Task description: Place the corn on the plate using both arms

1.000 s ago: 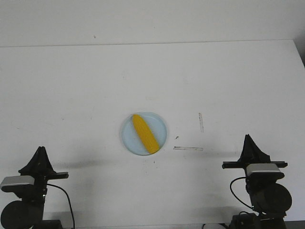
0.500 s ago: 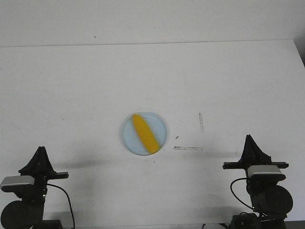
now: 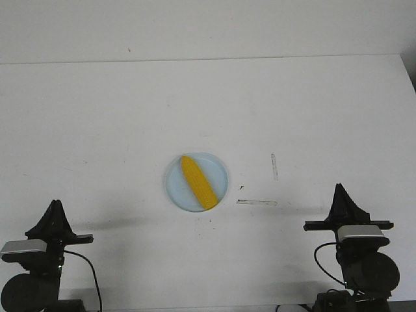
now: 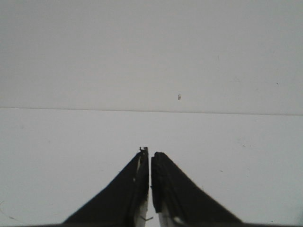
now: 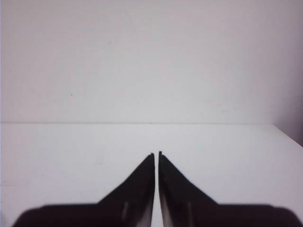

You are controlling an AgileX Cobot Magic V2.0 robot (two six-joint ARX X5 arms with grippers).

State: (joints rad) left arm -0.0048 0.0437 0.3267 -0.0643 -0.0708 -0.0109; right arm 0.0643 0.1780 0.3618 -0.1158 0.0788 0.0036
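The corn (image 3: 198,182) lies diagonally on the plate (image 3: 221,170), frame centre. The left hand (image 3: 55,207) and right hand (image 3: 338,190), closed and empty, should park low and clear.

no readable text, labels or numbers anywhere

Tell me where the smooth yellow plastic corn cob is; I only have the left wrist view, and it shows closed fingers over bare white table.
Observer: The smooth yellow plastic corn cob lies diagonally on the round pale-blue plate at the table's centre, in the front view.
Operator: Report the right gripper.
Observer: The right gripper is shut and holds nothing, parked at the near right edge of the table.
Operator: Give my left gripper's position relative to the plate.
Observer: The left gripper sits at the near left edge of the table, well apart from the plate.
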